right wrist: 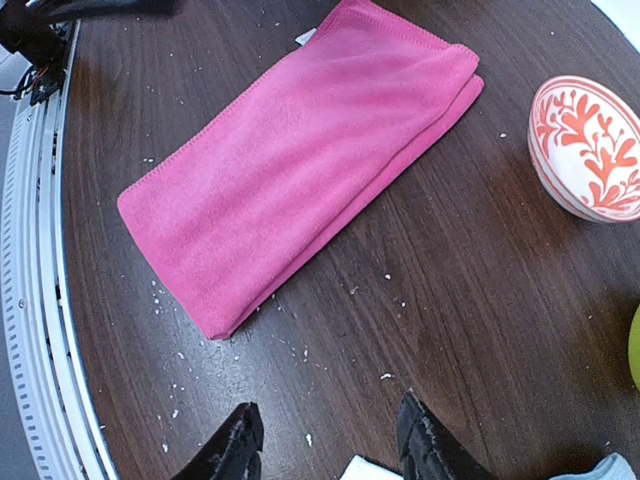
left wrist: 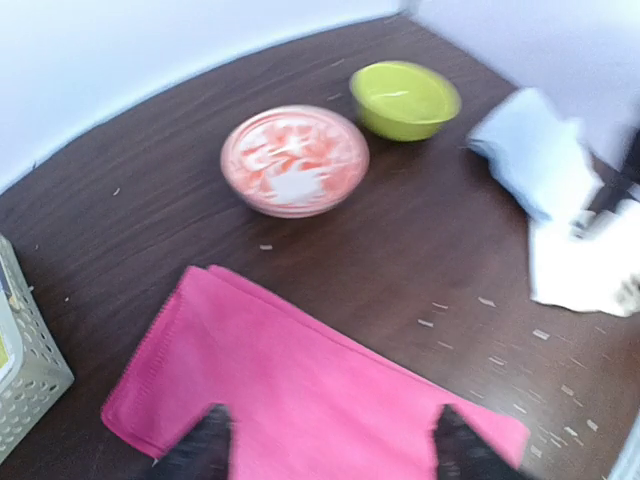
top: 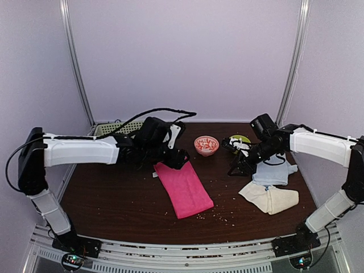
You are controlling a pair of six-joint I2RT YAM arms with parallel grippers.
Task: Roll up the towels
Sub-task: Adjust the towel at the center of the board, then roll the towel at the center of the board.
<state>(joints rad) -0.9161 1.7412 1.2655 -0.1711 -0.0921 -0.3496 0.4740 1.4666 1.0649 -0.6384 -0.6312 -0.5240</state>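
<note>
Towels lie unrolled, so the step in hand looks like the start of the first roll. The pink towel (top: 183,187) sits flat near the middle of the table (top: 114,199), folded into a long strip. In the top view its long axis runs from 11 o'clock to 5 o'clock, with the far short end pointing at 11. The left gripper (left wrist: 332,420) stands over that far end with its fingers spread wide, holding nothing; the tips do not touch the cloth. The right gripper (right wrist: 330,410) is likewise parted and empty, above bare wood at about 3 o'clock from the pink towel and close to the light blue towel (top: 274,172). The cream towel (top: 270,199) lies just at 6 o'clock of the blue one. Next, I judge, the left fingers must settle on the short edge, pinch it and turn it over toward 5 o'clock, keeping the roll square to the long axis so it does not skew.
</note>
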